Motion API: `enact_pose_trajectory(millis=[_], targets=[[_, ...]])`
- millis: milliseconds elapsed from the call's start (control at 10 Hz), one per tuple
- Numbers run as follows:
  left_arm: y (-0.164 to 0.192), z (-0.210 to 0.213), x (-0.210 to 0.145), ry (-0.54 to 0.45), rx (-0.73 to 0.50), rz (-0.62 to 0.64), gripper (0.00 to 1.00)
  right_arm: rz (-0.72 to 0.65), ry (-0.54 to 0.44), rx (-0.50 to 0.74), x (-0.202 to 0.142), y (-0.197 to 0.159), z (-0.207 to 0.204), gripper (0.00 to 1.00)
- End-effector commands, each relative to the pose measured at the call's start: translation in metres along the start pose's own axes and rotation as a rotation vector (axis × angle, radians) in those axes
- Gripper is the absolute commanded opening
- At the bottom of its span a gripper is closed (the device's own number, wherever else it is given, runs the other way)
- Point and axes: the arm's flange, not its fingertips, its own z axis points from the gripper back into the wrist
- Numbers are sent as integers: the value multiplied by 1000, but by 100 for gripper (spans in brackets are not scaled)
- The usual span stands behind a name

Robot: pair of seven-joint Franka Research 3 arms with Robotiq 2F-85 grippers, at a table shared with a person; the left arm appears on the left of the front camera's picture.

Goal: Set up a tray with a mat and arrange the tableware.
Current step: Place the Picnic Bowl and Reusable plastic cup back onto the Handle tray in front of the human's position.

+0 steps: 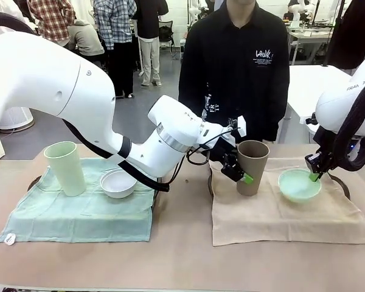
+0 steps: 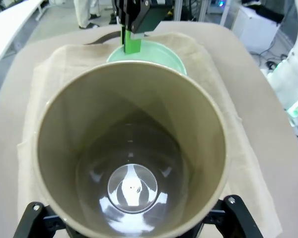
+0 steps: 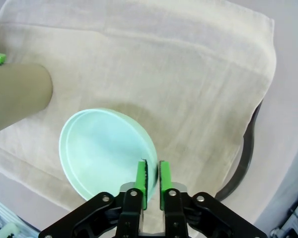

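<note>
At frame center your left gripper (image 1: 240,172) clasps the tan-brown tumbler (image 1: 252,165) upright on the beige mat (image 1: 280,216), while your right gripper (image 1: 314,175), jaws slightly parted, seemingly straddles the mint green bowl's (image 1: 298,185) rim.

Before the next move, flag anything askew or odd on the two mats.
Nothing is spilled or broken. Both tumblers, pale green and tan-brown, stand upright. The beige mat is rumpled and overhangs its tray's rim.
</note>
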Motion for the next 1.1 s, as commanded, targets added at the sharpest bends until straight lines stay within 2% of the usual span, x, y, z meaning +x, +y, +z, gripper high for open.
enact_pose_trajectory(millis=[0, 100, 200, 300, 600, 800, 900, 1000], targets=[[-2, 7, -3, -32, -3, 1, 100, 20, -25, 29, 6, -7, 0, 71], [-2, 9, -3, -30, 0, 8, 100, 21, -27, 19, 6, -6, 3, 100], [-3, 12, -3, -16, 12, 30, 100, 11, -20, -3, 4, -5, 7, 91], [-1, 16, -5, 12, 31, 63, 100, 12, -24, -47, 1, -1, 16, 100], [4, 33, -17, 91, -3, 222, 100, 54, -92, -130, -16, 16, 53, 100], [-1, 58, -17, 136, -35, 316, 100, 46, -100, -161, -31, 19, 76, 100], [-9, 76, -8, 193, -23, 353, 100, 29, -89, -161, -38, 20, 86, 100], [-19, 100, 6, 297, 19, 430, 100, 22, -76, -144, -46, 24, 97, 100]])
